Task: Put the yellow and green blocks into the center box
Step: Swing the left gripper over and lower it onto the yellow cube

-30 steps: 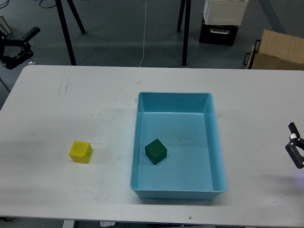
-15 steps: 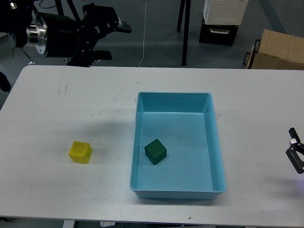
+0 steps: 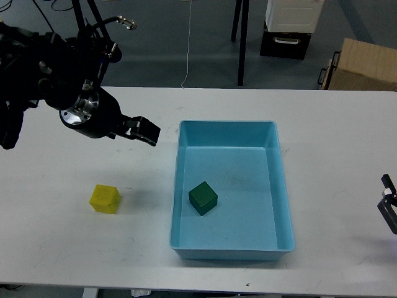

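The yellow block (image 3: 105, 198) sits on the white table (image 3: 74, 248), left of the light blue box (image 3: 183, 186). The green block (image 3: 203, 198) lies inside the box, near its left wall. My left arm comes in from the upper left, and its gripper (image 3: 144, 131) hangs above the table, up and to the right of the yellow block and just left of the box's far left corner. Its fingers look dark and I cannot tell them apart. My right gripper (image 3: 389, 200) shows at the right edge, empty, with its fingers apart.
Beyond the table's far edge are black stand legs (image 3: 241, 43), a black and white crate (image 3: 286, 31) and a cardboard box (image 3: 363, 65) on the floor. A white cable (image 3: 188, 49) hangs down to the table's far edge.
My left arm has swung down from beyond the far edge to over the table, and its gripper now hangs beside the box's far left corner. The right gripper has slipped slightly lower. The blocks have not moved.
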